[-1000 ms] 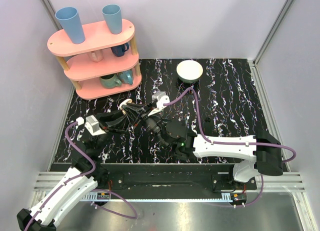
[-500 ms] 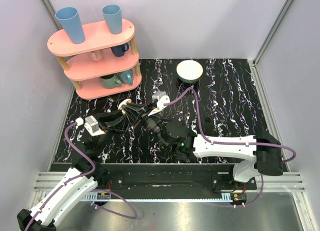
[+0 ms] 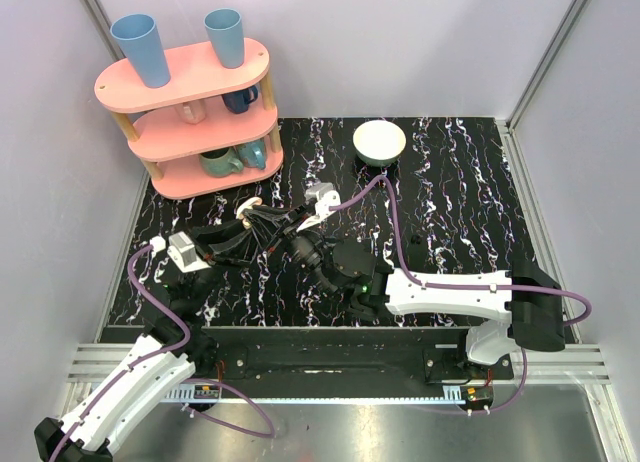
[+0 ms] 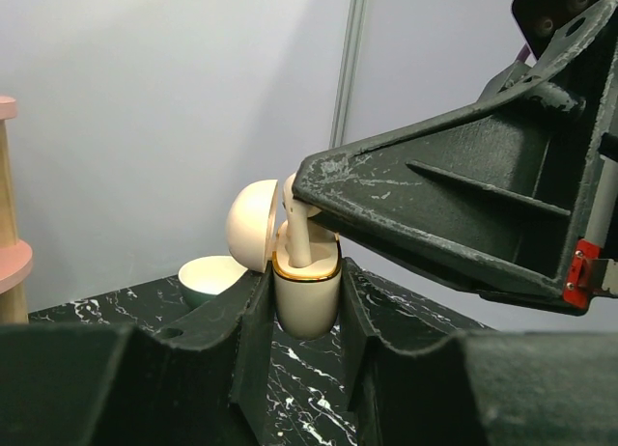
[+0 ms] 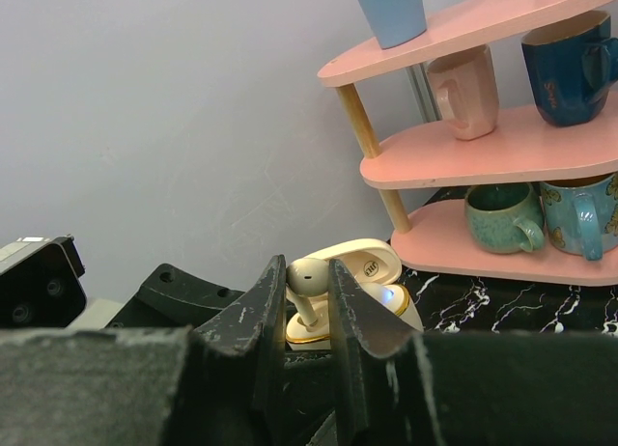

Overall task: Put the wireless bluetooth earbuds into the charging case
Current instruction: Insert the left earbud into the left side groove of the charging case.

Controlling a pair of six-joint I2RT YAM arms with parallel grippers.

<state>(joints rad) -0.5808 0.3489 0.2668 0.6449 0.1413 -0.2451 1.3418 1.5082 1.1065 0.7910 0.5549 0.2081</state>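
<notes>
Hardly anything is shifting: left jaws are clamping the charging case [image 4: 305, 292] upright so right jaws, pinching an earbud [image 5: 306, 275], can seat it

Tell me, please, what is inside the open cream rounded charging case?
One whitish curved earbud, pinched by the right tool, has its stem down in the cream rounded charging case. The case's walls hide its floor and whether a second earbud is inside.

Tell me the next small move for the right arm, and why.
Probably ease the right gripper further toward the charging case to seat the earbud. Its stem already sits in the open case, which the left gripper clamps, but its head stands above the rim.
</notes>
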